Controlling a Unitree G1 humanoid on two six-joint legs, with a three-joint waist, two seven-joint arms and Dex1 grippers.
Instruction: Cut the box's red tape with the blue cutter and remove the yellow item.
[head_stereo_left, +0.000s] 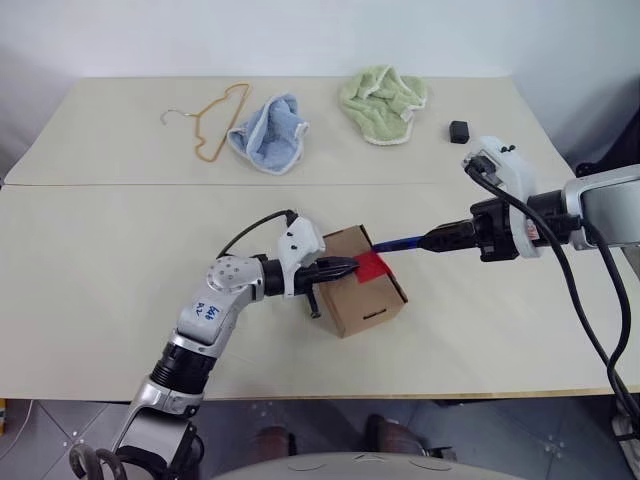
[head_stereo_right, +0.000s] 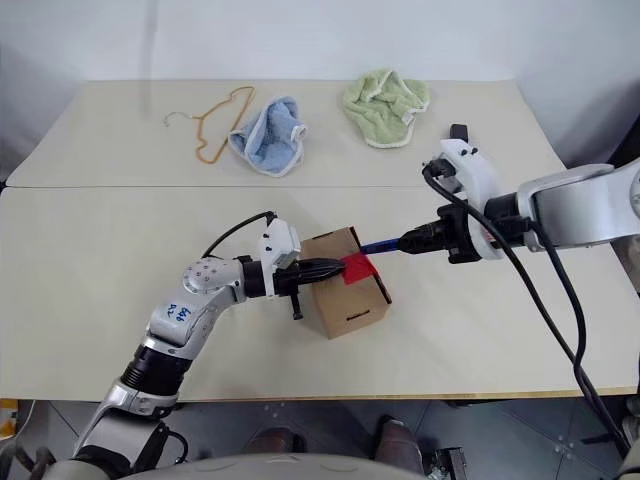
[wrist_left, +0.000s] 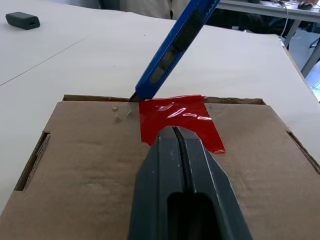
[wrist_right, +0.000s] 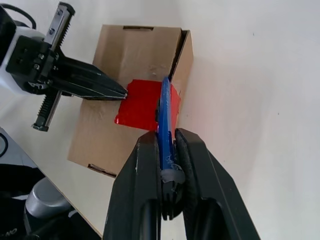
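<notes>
Brown box (head_stereo_left: 362, 280) at frame centre on the table (head_stereo_left: 100, 300), left gripper (head_stereo_left: 350, 267) pressed together on its red tape (head_stereo_left: 372, 265), right gripper (head_stereo_left: 432, 240) clamped on the blue cutter (head_stereo_left: 398, 243), blade tip at the tape's edge.

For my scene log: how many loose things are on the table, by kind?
Cloths: 2, light blue, green
Box: 1, with red tape
Blue cutter: 1, held above it
Hanger: 1
Black cube: 1
Total: 6

One box (head_stereo_left: 365, 290), one red tape (head_stereo_left: 371, 266), one blue cutter (head_stereo_left: 400, 243), two cloths (head_stereo_left: 268, 133), one hanger (head_stereo_left: 214, 120), one black cube (head_stereo_left: 459, 130).
</notes>
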